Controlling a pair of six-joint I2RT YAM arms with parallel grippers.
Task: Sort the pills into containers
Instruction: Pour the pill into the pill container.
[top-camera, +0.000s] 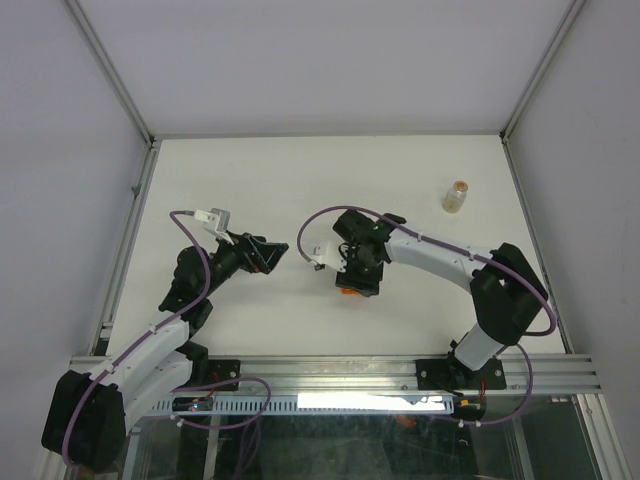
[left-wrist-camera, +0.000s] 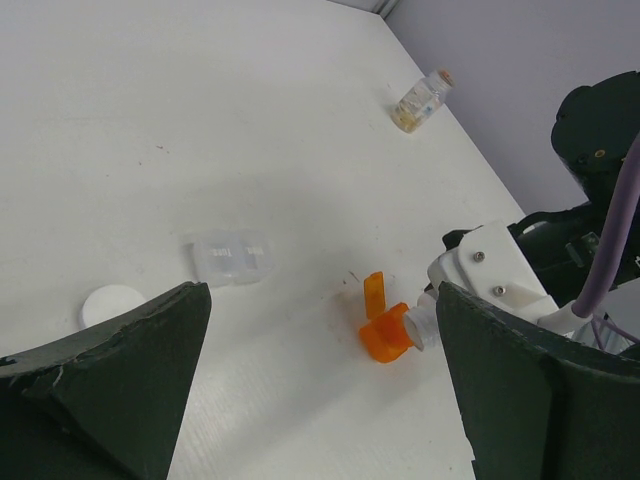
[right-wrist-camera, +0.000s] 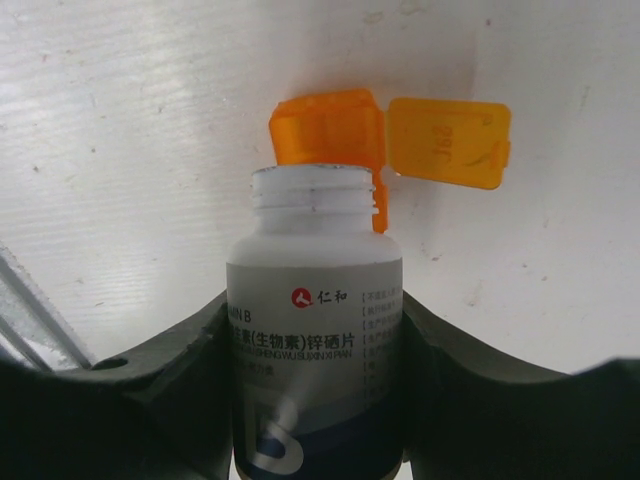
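Top external: pale walls (top-camera: 330, 60) enclose a white table (top-camera: 300, 180) bearing a vial (top-camera: 456, 195).

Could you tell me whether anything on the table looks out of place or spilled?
A round white cap lies loose on the table near the left hand, with a clear container beside it, apparently tipped on its side. Nothing looks spilled.

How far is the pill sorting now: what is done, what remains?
Done: the white bottle is uncapped, and the orange cup has its lid open. In hand: the right gripper holds the bottle, mouth at the cup. Remaining: no pills can be seen in the cup; the clear vial stands far off; the left gripper is open, empty.
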